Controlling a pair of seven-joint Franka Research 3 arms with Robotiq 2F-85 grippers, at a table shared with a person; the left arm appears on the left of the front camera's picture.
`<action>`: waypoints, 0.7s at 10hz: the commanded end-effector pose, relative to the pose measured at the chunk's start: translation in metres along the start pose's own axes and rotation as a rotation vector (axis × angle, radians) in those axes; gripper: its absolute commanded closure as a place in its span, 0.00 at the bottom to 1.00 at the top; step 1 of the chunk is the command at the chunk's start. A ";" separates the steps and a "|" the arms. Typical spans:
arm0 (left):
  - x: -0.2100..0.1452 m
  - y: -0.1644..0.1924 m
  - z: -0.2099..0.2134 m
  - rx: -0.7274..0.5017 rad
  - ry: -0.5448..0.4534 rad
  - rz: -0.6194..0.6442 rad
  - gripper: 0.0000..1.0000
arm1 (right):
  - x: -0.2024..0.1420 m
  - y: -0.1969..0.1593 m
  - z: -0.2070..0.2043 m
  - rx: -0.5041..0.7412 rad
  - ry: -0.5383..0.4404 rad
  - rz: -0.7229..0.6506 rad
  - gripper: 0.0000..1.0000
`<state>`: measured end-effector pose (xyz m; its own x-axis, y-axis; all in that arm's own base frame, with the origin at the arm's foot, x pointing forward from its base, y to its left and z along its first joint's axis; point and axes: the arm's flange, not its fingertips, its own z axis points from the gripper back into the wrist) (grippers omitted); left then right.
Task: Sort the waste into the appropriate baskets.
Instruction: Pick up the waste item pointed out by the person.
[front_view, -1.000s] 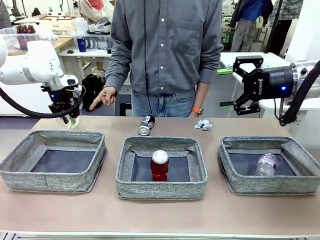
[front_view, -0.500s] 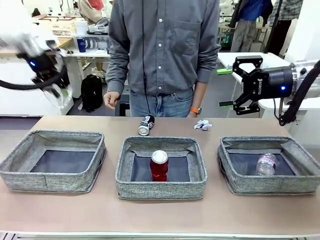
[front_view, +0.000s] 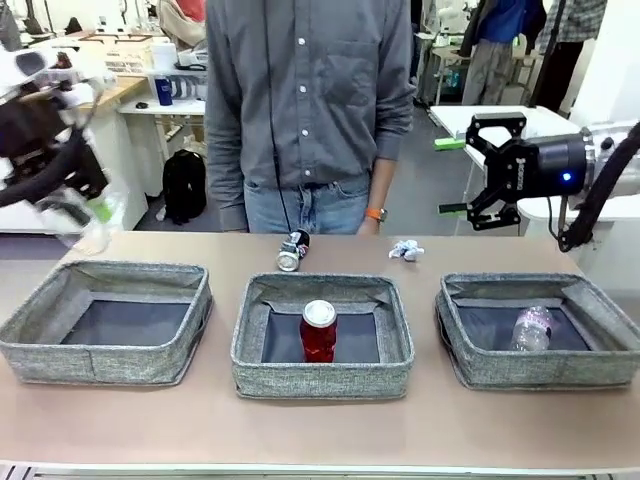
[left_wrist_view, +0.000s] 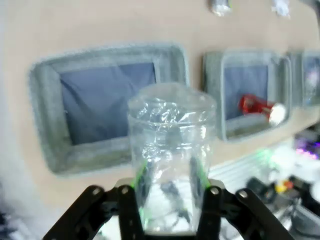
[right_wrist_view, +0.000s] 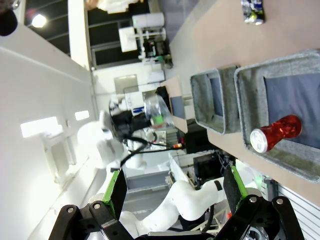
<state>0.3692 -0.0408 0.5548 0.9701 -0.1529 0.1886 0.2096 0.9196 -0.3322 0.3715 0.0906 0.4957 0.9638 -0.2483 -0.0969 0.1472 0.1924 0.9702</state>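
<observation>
My left gripper (front_view: 88, 212) is shut on a clear plastic cup (front_view: 84, 233) and hangs blurred in the air above the far left corner of the left basket (front_view: 100, 362). In the left wrist view the cup (left_wrist_view: 171, 135) stands between the green pads of this gripper (left_wrist_view: 168, 197), over the left basket (left_wrist_view: 46, 120). A red soda can (front_view: 319, 331) stands in the middle basket (front_view: 320, 381). A clear plastic bottle (front_view: 532, 328) lies in the right basket (front_view: 540, 376). A crushed dark can (front_view: 292, 250) and a white paper wad (front_view: 406, 249) lie on the table behind the baskets. My right gripper (front_view: 492, 172) hangs open and empty at the right.
A person in a grey shirt (front_view: 310, 100) stands at the table's far edge, arms hanging down. Bare tabletop (front_view: 320, 430) runs along the near side of the baskets. In the right wrist view the red can (right_wrist_view: 275, 135) and the crushed can (right_wrist_view: 252, 10) appear sideways.
My left gripper has lifted the cup off the far left of the table and swung it left and nearer. The person's hand has drawn back from the table. The right arm has not moved.
</observation>
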 end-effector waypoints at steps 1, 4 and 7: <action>0.040 0.015 0.004 -0.007 0.014 0.072 0.63 | -0.001 0.003 0.000 -0.011 -0.002 -0.016 0.00; 0.040 0.015 0.004 -0.007 0.014 0.072 0.63 | -0.001 0.003 0.000 -0.011 -0.002 -0.016 0.00; 0.036 0.006 -0.013 -0.097 0.013 0.101 0.63 | -0.001 0.003 0.000 -0.011 -0.002 -0.016 0.00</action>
<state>0.4147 -0.0348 0.5520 0.9836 -0.1011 0.1495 0.1513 0.9135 -0.3777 0.3714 0.0911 0.4955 0.9639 -0.2477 -0.0978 0.1481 0.1935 0.9699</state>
